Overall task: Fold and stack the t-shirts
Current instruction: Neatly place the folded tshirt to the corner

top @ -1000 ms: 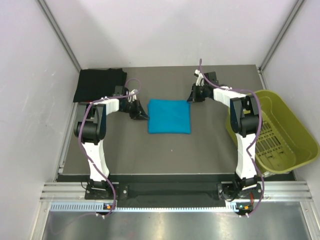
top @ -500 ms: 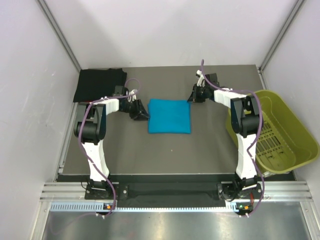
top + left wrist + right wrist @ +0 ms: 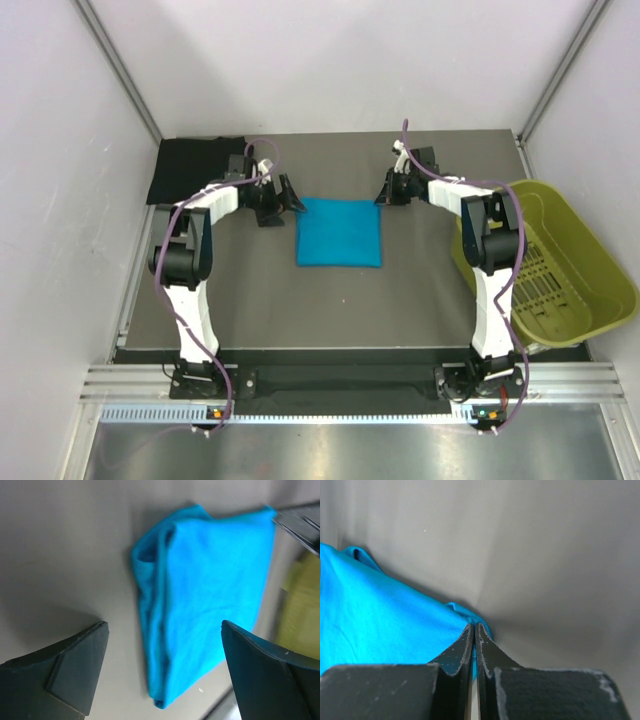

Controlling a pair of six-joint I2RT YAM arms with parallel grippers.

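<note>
Teal t-shirt (image 3: pixel 338 232) lies at the centre of the table (image 3: pixel 400 300) as a flat, roughly square packet, so its fold looks finished. In the left wrist view the layered edges show along its left side. The black t-shirt (image 3: pixel 195 170) lies folded in the upper left corner of the top view, well apart from the teal one. Left gripper (image 3: pixel 288 197) sits just off the teal packet's upper left corner with its jaws spread wide and nothing between them. Its fingers (image 3: pixel 75 655) fill the lower corners of the wrist view, with the cloth lying loose beyond them. Right gripper (image 3: pixel 386 190) is at the packet's upper right corner, jaws pressed together. In its wrist view the tips meet the corner of the cloth, but I cannot tell whether any hem is caught. Judgement: folding of the teal shirt is done and stacking is in hand. The next move calls for gripping the packet at two edges so the layers do not slide open, then carrying it toward the upper left onto the black shirt. Count: two t-shirts visible (one teal, one black), with no third seen. There are two grippers and one yellow-green bin (image 3: pixel 580 215) at the right edge.
</note>
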